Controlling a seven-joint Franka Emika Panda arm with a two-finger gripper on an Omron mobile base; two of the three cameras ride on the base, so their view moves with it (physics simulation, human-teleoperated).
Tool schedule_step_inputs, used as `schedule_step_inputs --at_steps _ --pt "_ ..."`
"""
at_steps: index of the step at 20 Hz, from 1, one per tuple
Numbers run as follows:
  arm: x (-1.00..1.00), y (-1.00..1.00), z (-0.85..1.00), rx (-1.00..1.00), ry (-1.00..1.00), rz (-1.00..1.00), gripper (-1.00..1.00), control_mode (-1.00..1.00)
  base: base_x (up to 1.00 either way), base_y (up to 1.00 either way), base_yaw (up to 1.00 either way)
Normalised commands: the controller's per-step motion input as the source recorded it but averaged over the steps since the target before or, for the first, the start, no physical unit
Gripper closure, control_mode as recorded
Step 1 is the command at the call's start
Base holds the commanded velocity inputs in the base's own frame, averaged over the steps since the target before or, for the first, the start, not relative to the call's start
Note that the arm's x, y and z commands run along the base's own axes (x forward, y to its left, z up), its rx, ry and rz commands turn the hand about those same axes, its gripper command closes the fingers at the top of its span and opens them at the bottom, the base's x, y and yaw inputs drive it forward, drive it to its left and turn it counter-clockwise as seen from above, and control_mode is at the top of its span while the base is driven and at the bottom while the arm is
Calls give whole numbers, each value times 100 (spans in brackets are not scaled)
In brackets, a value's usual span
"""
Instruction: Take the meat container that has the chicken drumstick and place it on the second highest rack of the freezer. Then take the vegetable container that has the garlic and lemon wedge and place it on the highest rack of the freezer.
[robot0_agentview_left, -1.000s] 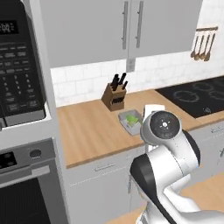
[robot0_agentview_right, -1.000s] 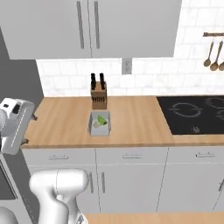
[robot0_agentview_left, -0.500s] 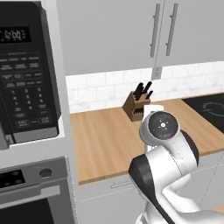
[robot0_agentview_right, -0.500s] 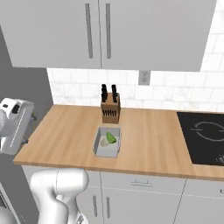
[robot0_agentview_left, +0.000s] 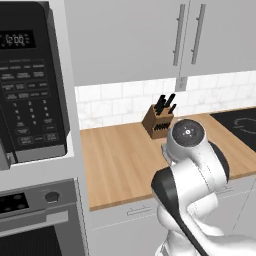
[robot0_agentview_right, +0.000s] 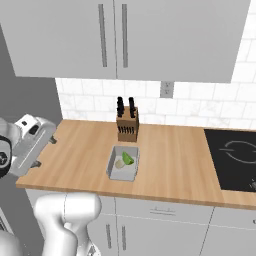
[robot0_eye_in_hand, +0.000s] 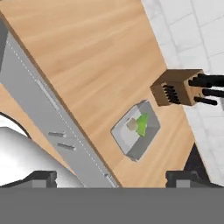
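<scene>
A wooden tabletop is carrying 1 grey vegetable container just in front of a knife block. Garlic and a lemon wedge are lying inside, ready for pickup. The jaws are hanging spread and empty, well apart from it.

A wooden desk runs across the upper part of the frame. Right of centre, a grey tray sits on it with the garlic touching the lemon wedge. A knife block lies at right, near the white tiled wall. The tool's dark fingertips stand wide apart, bottom edge.
</scene>
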Motion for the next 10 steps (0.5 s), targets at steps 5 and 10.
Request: schedule_step_inputs --at_steps 5,10 --pt "5 -53 -41 31 7 -65 -100 -100 0 0 0" --pt "-1 -43 -51 34 -1 -69 -100 -100 0 0 0"
